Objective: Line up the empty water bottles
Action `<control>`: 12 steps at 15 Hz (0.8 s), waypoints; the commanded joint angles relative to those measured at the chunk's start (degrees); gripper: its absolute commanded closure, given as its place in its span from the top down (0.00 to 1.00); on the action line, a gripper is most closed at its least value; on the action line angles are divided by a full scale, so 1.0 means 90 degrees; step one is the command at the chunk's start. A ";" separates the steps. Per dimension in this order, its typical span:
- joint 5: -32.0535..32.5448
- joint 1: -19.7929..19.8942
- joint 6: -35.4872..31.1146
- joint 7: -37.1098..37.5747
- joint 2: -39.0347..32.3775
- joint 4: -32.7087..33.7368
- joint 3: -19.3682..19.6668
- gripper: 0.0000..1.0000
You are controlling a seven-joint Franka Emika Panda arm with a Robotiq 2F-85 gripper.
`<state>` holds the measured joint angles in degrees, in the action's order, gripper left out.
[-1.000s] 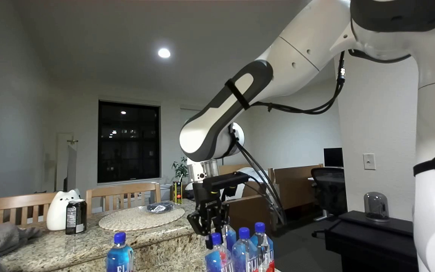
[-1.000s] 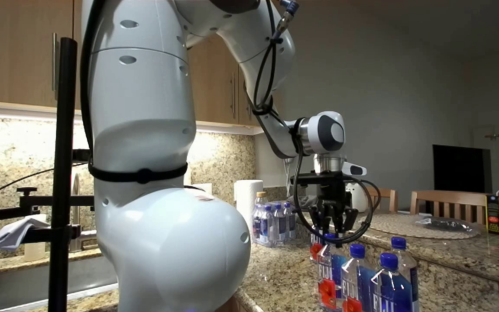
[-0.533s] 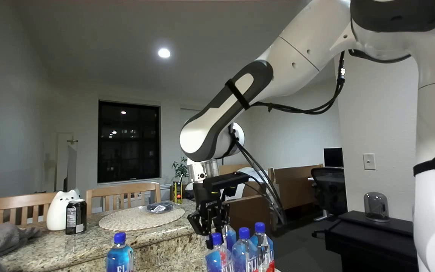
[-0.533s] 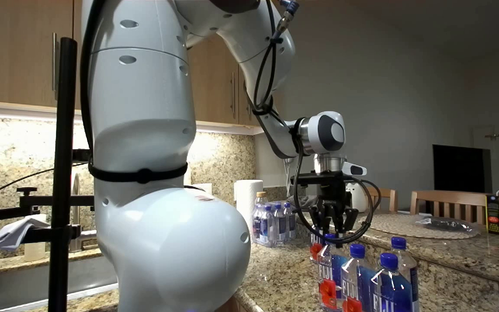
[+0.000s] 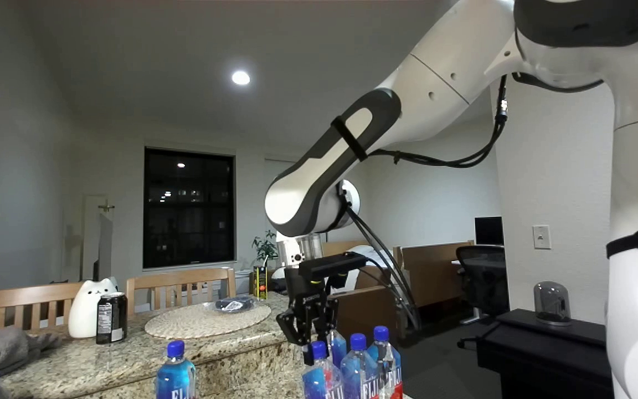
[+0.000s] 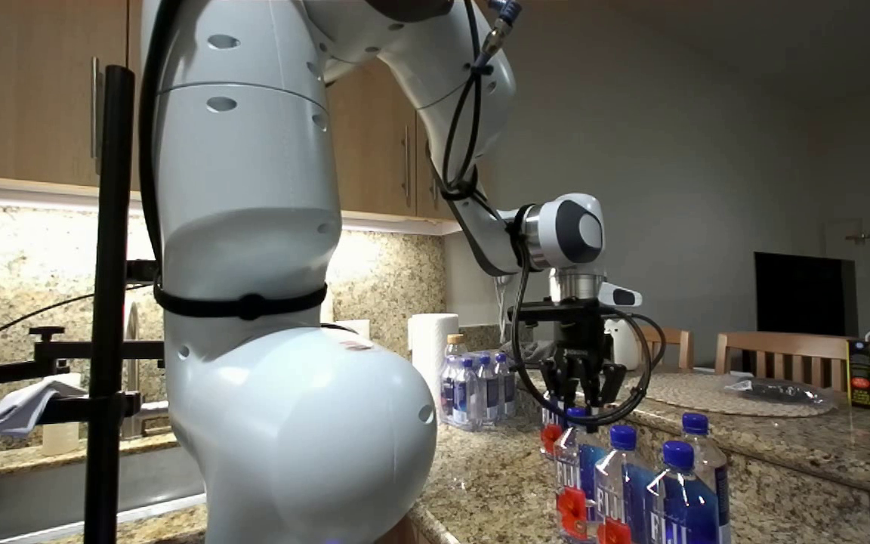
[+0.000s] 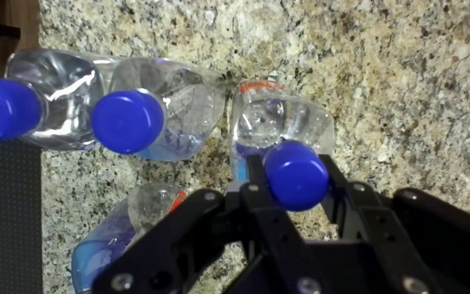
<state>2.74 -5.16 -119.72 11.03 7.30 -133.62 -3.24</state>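
Your tool (image 7: 291,163) is clamped on the cap (image 7: 297,175) of an upright btl (image 7: 282,122); in wrist view, 2nd btl (image 7: 182,110) & 3rd btl (image 7: 65,96) stand L of it.

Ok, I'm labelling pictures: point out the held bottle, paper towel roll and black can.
Held bottle (image 7: 294,169), in the wrist view: its blue cap.
Paper towel roll (image 6: 431,350), in an exterior view: its white side.
Black can (image 5: 112,318), in an exterior view: its side.

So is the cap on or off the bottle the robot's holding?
On. The cap tops the bottle in both exterior views; screwed tight or loose, I cannot tell.
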 commanded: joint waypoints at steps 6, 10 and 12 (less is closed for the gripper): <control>-0.0259 0.0101 -0.0049 -0.0032 0.0455 -0.0515 0.0003 0.13; -0.0168 0.0129 -0.0133 -0.0012 0.0440 -0.0588 -0.0004 0.13; -0.0145 0.0141 -0.0112 -0.0011 0.0402 -0.0573 -0.0004 0.13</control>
<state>1.58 -4.82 -119.80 11.04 9.77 -136.47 -2.88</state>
